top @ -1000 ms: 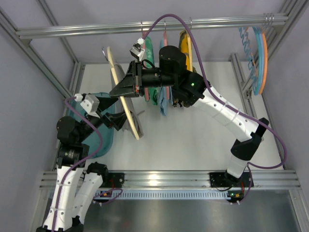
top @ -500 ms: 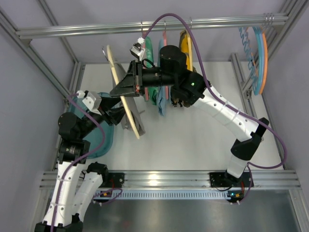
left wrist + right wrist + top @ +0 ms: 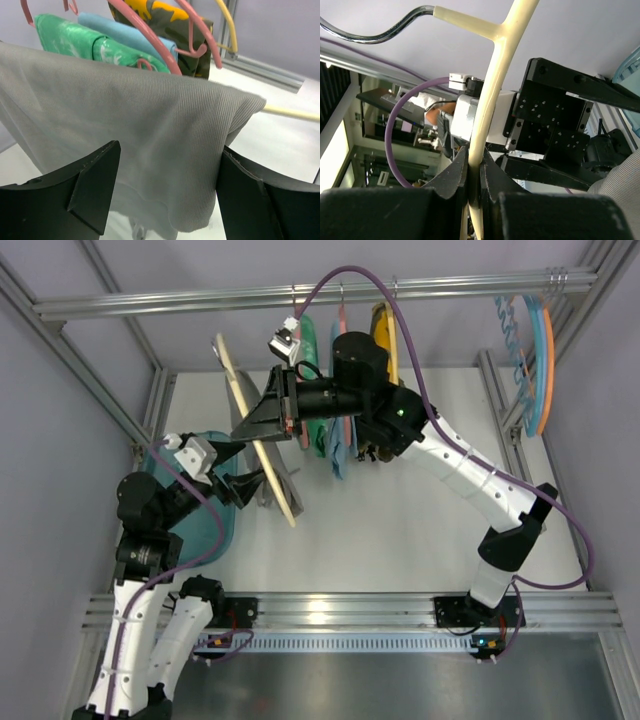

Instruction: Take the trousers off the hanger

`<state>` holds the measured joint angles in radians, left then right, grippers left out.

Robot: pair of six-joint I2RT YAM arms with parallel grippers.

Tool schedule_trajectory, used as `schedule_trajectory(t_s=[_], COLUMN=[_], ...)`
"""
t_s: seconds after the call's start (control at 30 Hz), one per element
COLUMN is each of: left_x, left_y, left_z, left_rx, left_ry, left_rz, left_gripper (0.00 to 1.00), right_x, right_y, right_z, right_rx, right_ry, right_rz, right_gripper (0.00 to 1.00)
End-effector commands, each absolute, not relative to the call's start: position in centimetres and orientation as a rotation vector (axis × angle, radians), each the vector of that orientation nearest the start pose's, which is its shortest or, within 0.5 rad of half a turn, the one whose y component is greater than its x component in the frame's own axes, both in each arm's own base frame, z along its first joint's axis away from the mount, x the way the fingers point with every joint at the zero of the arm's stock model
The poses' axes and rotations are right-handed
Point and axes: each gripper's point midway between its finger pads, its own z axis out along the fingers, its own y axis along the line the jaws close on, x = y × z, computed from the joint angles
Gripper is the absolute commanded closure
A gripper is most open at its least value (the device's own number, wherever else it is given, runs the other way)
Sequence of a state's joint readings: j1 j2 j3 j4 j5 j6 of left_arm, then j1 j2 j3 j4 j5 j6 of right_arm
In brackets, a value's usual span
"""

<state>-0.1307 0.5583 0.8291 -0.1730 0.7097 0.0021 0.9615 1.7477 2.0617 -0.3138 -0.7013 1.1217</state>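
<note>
Nearest me, the left arm reaches up from its base over the teal tray (image 3: 218,530) at the left side of the white table (image 3: 400,530). The left gripper (image 3: 167,172) stands wide open. In its wrist view the two black fingers (image 3: 95,187) sit well apart, one at each side. The trousers (image 3: 145,130) hang across the gap between them and nothing pinches the cloth. The grey ribbed cloth is draped over the hanger (image 3: 240,390), its top edge running straight along the bar and its lower hem loose down by the fingers. A bare stretch of cream bar pokes out past the cloth's right edge.

Just beyond, from above, I see the hanger held up off the table and tilted, running from near right to far left. The trousers are on its near end, just beside my left gripper. The right gripper (image 3: 262,425) is clamped shut on the hanger about midway along. In that wrist view the black jaws pinch the cream rod below the fork where the metal hook (image 3: 385,27) branches off. The hook points far left, apart from the rail (image 3: 300,295).

Farther back, the rail carries a green garment (image 3: 308,340) and a light blue garment (image 3: 337,455) on pink hangers and a yellow-and-black patterned garment (image 3: 383,335) on a yellow hanger. At the far right end hang the orange and blue hangers (image 3: 538,350).
</note>
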Motion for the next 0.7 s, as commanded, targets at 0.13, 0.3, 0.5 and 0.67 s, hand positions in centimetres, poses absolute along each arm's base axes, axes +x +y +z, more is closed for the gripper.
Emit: schedule_trajectory(t_s=[0.13, 0.3, 0.5, 0.67], left_x=[21.3, 22.6, 22.7, 22.2], left_y=[-13.5, -13.1, -13.1, -13.3], left_z=[34.0, 33.0, 31.9, 30.9], left_rx=[0.830, 0.872, 0.979, 0.997], left_ry=[1.398, 1.406, 1.352, 1.379], left_rz=[-0.474, -0.406, -0.342, -0.368], left_gripper=[0.16, 0.16, 0.14, 0.11], right_x=[12.6, 12.4, 12.5, 13.8], right_y=[43.2, 42.9, 42.6, 42.0], right_z=[54.4, 54.6, 55.1, 56.1], right_rx=[-0.776, -0.777, -0.785, -0.751], right_ry=[1.639, 1.649, 1.634, 1.605], right_rz=[2.097, 2.123, 2.133, 2.112], right_gripper=[1.00, 1.00, 1.00, 1.00])
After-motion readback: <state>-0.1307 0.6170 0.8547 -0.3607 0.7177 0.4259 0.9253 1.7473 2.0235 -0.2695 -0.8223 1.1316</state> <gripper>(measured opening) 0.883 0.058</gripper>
